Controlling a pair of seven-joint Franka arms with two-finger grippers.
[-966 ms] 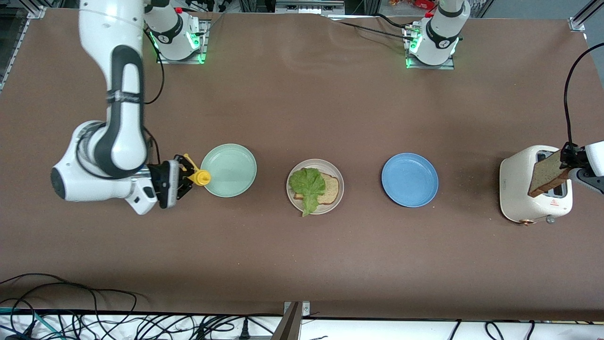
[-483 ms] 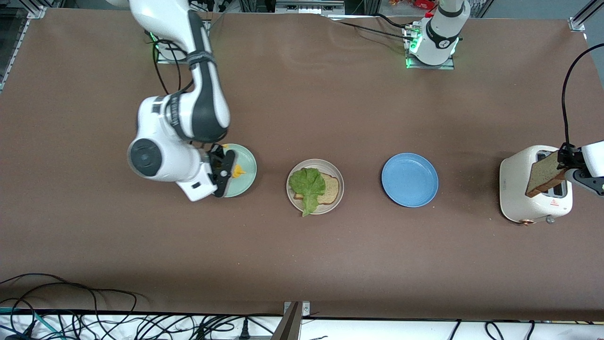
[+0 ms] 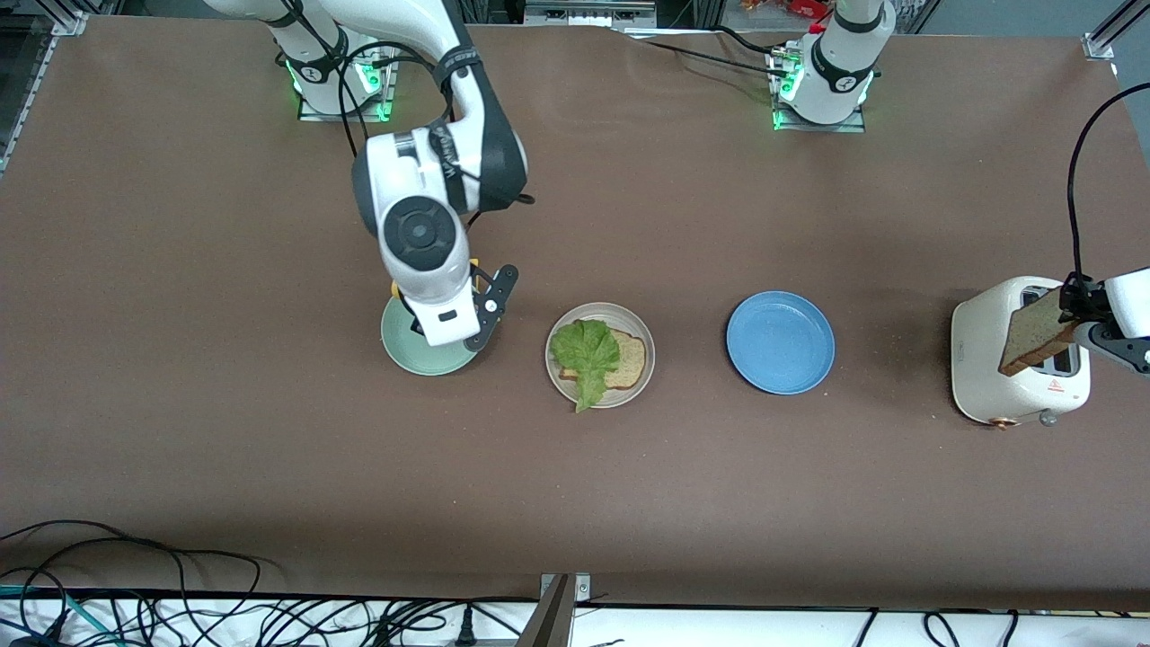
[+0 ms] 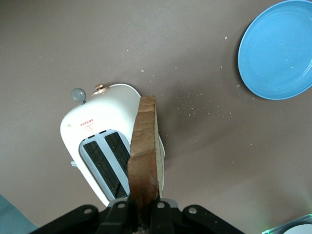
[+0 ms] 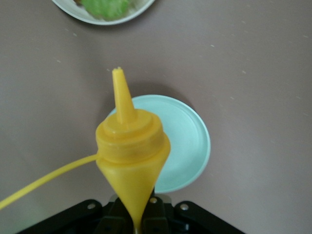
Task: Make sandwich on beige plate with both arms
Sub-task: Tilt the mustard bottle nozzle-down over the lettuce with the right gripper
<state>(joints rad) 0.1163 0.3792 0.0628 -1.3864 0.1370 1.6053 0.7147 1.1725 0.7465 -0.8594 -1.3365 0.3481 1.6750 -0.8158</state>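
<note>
The beige plate [image 3: 631, 320] at mid-table holds one brown bread slice [image 3: 632, 360] with a ruffled lettuce leaf [image 3: 586, 351] on top. My left gripper [image 4: 144, 215] is shut on a second bread slice [image 4: 145, 146], holding it on edge over the white toaster [image 4: 90, 129]. In the front view that slice [image 3: 1033, 337] hangs over the toaster [image 3: 988, 359]. My right gripper [image 5: 139, 217] is shut on a yellow squeeze bottle [image 5: 130, 141]. It is over the mint-green plate [image 5: 187, 141], nozzle pointing toward the beige plate [image 5: 73, 13]. In the front view the wrist hides most of the yellow bottle.
A blue plate [image 3: 780, 341] lies between the beige plate and the toaster. The mint-green plate [image 3: 415, 352] lies toward the right arm's end. The left gripper's black cord [image 3: 1078, 171] runs up off the table. Cables lie along the table's near edge.
The right arm has swung with the yellow bottle from beside the mint-green plate to over it, closer to the beige plate. The left gripper and its slice have barely moved.
</note>
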